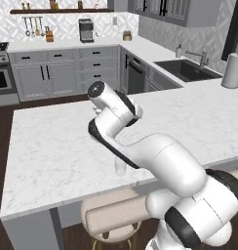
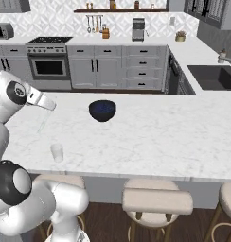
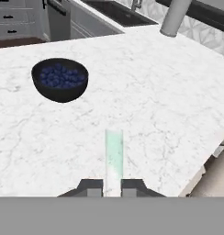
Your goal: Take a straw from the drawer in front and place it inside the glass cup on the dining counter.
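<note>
The gripper is seen closed on the straw, which is pinched between the two dark fingertips and extends forward from them as a pale, faintly greenish stick in the hand view. In the right base view the straw is seen as a thin, slanted whitish line hanging below the arm's hand, above the marble surface of the dining counter and not touching it.

The glass cup is found standing upright near the front edge of the surface, toward its left end in the right base view, below and slightly to the right of the straw's lower end. The straw and the cup are apart; the straw is not yet in the cup. In the left base view the glass cup is partly hidden behind the arm, close to the near edge of the surface.

A dark blue-black bowl is set farther back on the surface, well apart from the cup; in the hand view its inside is shown filled with small dark blue round pieces. A white paper towel roll is placed upright at the far right corner of the surface in the left base view. Beige round stools are lined up under the near edge.
</note>
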You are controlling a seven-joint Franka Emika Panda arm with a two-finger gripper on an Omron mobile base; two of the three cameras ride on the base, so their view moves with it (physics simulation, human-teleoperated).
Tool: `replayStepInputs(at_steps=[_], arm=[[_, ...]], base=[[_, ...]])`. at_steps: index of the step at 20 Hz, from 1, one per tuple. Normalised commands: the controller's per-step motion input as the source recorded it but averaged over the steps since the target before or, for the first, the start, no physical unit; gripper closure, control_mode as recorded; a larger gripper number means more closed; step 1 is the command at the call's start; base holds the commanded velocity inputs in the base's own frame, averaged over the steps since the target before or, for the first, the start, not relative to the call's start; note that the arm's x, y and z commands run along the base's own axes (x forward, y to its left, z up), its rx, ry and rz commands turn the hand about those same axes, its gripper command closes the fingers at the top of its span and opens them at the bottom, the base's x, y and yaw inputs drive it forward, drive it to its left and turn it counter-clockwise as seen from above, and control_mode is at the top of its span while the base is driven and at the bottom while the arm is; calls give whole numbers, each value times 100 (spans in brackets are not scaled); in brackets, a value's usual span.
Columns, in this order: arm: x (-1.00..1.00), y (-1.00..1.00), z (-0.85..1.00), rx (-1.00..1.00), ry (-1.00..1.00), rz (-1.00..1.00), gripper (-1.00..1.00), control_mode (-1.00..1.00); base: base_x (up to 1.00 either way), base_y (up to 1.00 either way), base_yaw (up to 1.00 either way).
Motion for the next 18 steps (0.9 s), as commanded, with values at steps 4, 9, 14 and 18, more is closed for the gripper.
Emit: replayStepInputs(at_steps=[4, 9, 14, 18], arm=[[0, 32, -17, -44, -12, -19, 100, -100], [0, 22, -18, -44, -12, -17, 100, -100], [-1, 8, -14, -37, -17, -14, 100, -100], [0, 2, -18, -22, -20, -11, 100, -100]], base=[[0, 0, 0], [0, 0, 0], [0, 0, 0], [0, 0, 0]])
